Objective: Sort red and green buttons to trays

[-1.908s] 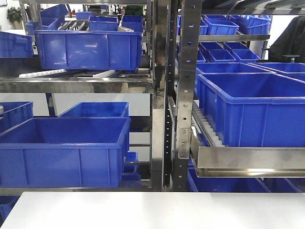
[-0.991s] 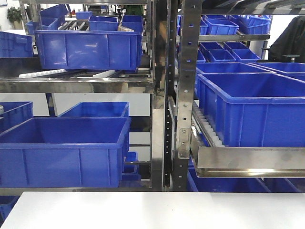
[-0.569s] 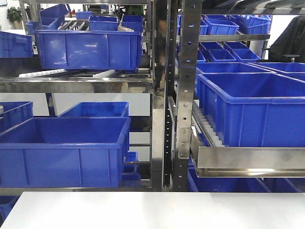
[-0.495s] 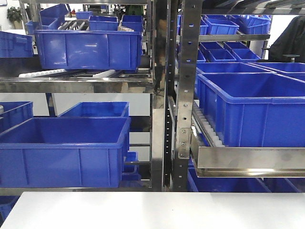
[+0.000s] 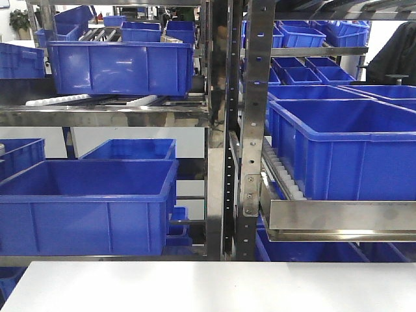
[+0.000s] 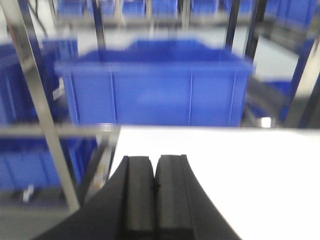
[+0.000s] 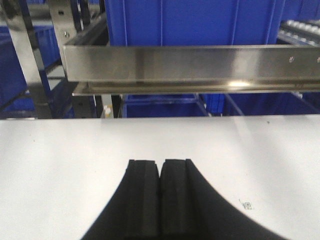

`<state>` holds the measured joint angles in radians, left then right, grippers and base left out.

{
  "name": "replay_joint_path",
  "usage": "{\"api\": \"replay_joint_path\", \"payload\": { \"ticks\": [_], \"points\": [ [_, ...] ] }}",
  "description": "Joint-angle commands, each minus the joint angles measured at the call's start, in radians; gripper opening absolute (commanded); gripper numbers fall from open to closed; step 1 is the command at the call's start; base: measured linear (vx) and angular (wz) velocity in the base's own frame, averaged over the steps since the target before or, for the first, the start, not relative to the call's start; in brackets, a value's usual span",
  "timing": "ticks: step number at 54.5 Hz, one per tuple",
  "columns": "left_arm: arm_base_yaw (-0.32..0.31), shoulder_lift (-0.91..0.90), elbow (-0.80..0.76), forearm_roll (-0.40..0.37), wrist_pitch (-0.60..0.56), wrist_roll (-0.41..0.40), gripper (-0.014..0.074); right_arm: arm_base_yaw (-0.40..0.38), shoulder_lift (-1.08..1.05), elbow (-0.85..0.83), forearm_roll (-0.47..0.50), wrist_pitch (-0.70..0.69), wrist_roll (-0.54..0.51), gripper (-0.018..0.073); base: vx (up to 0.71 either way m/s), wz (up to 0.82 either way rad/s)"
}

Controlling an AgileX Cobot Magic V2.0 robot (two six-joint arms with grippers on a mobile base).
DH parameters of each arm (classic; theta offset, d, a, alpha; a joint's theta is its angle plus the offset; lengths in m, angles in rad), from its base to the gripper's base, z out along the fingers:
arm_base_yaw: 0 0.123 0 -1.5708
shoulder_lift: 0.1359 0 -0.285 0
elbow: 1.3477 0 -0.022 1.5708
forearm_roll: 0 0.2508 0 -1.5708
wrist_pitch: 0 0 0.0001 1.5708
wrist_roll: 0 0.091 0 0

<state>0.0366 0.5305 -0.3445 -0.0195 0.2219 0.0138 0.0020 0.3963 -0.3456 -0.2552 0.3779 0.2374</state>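
No red or green buttons and no trays show in any view. My left gripper (image 6: pixel 155 162) is shut with nothing between its black fingers, hovering over the white table (image 6: pixel 240 170) near its left edge; this view is blurred. Over the same white table (image 7: pixel 60 160) my right gripper (image 7: pixel 160 165) is also shut and holds nothing. Neither gripper appears in the front view.
A steel rack (image 5: pixel 250 130) with several deep blue crates (image 5: pixel 88 205) stands right behind the table's far edge (image 5: pixel 208 266). A steel shelf rail (image 7: pixel 190 62) runs across in front of the right gripper. A blue crate (image 6: pixel 155 85) faces the left gripper.
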Motion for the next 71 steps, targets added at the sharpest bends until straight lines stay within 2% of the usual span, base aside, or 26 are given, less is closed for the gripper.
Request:
{"api": "replay_joint_path", "payload": {
  "ticks": [1,8,15,21,25,32,39,47,61,71],
  "points": [
    [-0.002,0.061,-0.032,-0.006,-0.070,0.017,0.0103,-0.005,0.039,-0.032,-0.016,-0.087,-0.003,0.0135,0.00,0.00],
    [-0.002,0.150,-0.032,-0.015,-0.079,0.023,0.0213,-0.005,0.068,-0.032,-0.016,-0.091,-0.003,0.0233,0.00,0.00],
    [-0.002,0.228,-0.032,-0.045,-0.067,0.022,0.0389,-0.005,0.084,-0.032,-0.016,-0.088,-0.003,0.0328,0.00,0.00],
    [-0.003,0.275,-0.032,-0.152,-0.071,0.024,0.0511,-0.005,0.088,-0.032,-0.016,-0.086,-0.003,0.0393,0.00,0.00],
    [-0.015,0.304,-0.033,-0.227,-0.066,0.067,0.0557,-0.005,0.088,-0.029,-0.018,-0.084,-0.003,0.0419,0.00,0.00],
    [-0.069,0.357,-0.033,-0.305,-0.049,0.226,0.0560,-0.005,0.090,-0.029,-0.018,-0.078,-0.004,0.0428,0.00,0.00],
    [-0.097,0.417,-0.033,-0.328,-0.075,0.358,0.0556,-0.005,0.094,-0.029,-0.018,-0.078,-0.007,0.0428,0.00,0.00],
    [-0.099,0.478,-0.038,-0.328,-0.142,0.371,0.0556,-0.005,0.094,-0.029,-0.018,-0.078,-0.007,0.0428,0.00,0.00],
    [-0.100,0.611,-0.079,-0.329,-0.136,0.370,0.0556,-0.005,0.094,-0.029,-0.018,-0.078,-0.007,0.0428,0.00,0.00],
    [-0.100,0.679,-0.110,-0.394,-0.111,0.370,0.0556,-0.005,0.094,-0.029,-0.018,-0.078,-0.007,0.0428,0.00,0.00]
  ]
}}
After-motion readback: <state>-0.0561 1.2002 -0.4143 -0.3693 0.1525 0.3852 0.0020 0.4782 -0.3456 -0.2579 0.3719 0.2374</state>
